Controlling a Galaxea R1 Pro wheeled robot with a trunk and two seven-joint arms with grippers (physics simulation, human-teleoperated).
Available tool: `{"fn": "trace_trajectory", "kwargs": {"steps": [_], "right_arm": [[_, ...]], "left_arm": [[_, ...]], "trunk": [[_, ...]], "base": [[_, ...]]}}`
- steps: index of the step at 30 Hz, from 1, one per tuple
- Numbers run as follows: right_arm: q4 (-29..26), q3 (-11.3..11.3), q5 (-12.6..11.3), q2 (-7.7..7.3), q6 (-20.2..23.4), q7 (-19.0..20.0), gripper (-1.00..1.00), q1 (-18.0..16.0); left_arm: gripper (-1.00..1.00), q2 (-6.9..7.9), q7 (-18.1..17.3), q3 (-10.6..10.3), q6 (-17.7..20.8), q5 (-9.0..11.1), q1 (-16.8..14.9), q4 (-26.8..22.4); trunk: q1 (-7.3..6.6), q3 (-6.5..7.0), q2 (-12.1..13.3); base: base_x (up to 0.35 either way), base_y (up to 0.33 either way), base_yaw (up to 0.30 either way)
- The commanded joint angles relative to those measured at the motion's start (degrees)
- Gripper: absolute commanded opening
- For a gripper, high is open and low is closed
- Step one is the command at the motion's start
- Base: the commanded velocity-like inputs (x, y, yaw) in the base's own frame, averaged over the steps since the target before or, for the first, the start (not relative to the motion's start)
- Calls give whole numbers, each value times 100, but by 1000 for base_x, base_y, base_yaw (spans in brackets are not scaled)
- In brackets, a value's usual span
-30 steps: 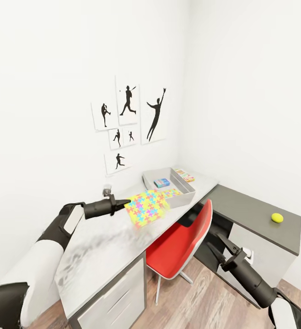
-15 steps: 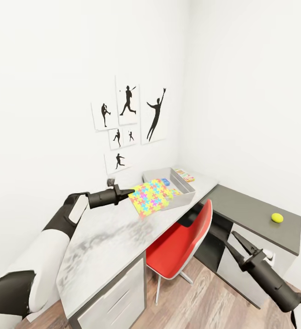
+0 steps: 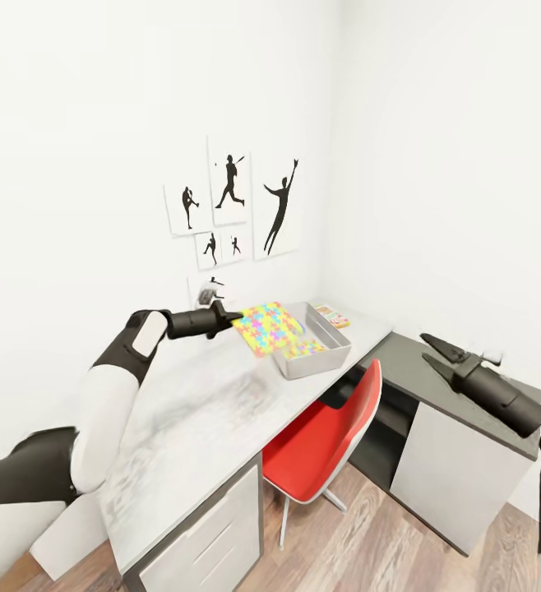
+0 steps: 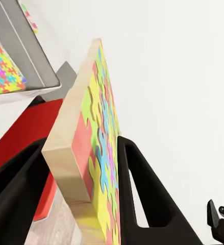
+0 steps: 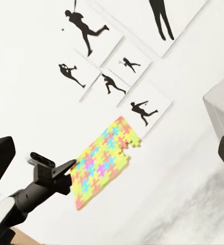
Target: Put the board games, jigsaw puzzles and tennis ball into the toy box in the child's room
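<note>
A: Head view, left gripper (image 3: 228, 316): clamped on a jigsaw puzzle (image 3: 269, 327), held tilted above the toy box (image 3: 330, 337) near edge.

B: Second puzzle (image 3: 303, 349) inside the box. Right gripper (image 3: 432, 350): fingers parted, nothing held, above the table (image 3: 188, 427) dark section.

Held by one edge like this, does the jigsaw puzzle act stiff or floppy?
Probably stiff: the jigsaw puzzle juts flat from the left gripper without sagging. The left wrist view shows a thick board edge, so likely rigid and fairly light.
</note>
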Motion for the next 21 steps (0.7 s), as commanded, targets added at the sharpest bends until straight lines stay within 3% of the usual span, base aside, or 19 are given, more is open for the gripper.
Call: {"fn": "trace_trajectory", "kwargs": {"steps": [1, 5, 13, 21], "right_arm": [[28, 127, 54, -5, 27, -188, 100, -238], [194, 453, 50, -10, 27, -816, 100, -946], [1422, 1398, 49, 30, 27, -2195, 100, -2527], [3076, 1698, 49, 95, 27, -3397, 100, -3681]], "left_arm": [[-100, -13, 36, 62, 27, -49, -107, 89], [-100, -23, 126, 90, 26, -52, -356, 208], [-100, -28, 147, 97, 35, -48, -499, 232], [-100, -133, 107, 152, 57, -49, -505, 231]], "trunk": [[4, -16, -14], [4, -16, -14], [4, -15, -14], [4, -15, -14]], "base": [[0, 0, 0], [0, 0, 0], [0, 0, 0], [0, 0, 0]]}}
